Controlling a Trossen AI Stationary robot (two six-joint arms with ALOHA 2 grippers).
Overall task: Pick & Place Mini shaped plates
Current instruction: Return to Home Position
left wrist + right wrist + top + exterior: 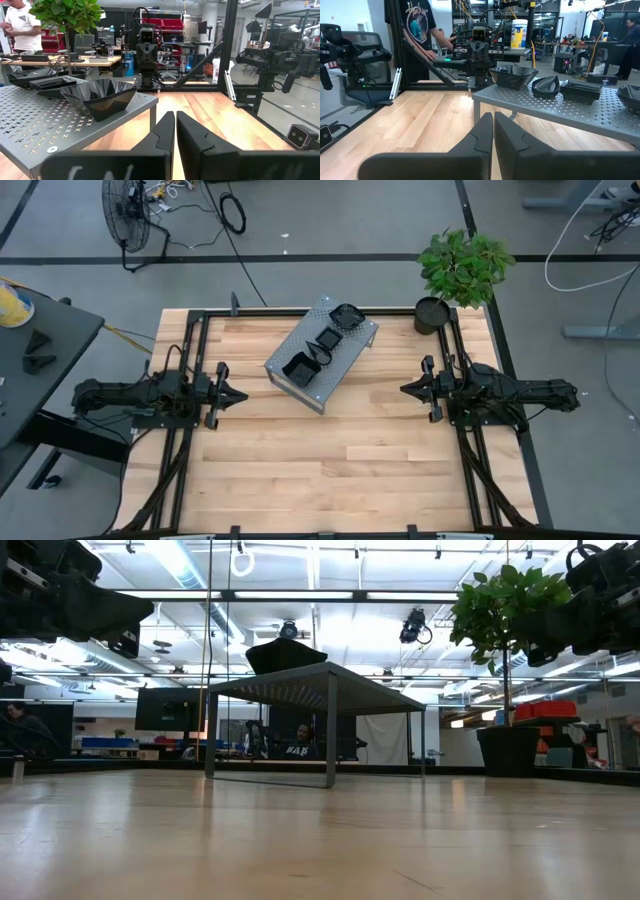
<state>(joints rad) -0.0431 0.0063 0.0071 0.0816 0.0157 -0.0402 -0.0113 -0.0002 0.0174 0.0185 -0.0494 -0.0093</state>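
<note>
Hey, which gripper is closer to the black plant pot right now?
Right: the right gripper sits close to the plant pot; the left gripper is across the table.

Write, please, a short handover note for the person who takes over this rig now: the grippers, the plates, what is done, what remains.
Left gripper: shut, empty, at the table's left side, pointing toward the middle.
Right gripper: shut, empty, at the right side, facing it.
Small glossy black plates: all those in view stand in several stacks on top of the grey perforated metal shelf.
Done: no plate lies on the wooden table top.
Left: nothing to pick seems to remain; both arms look parked.
</note>
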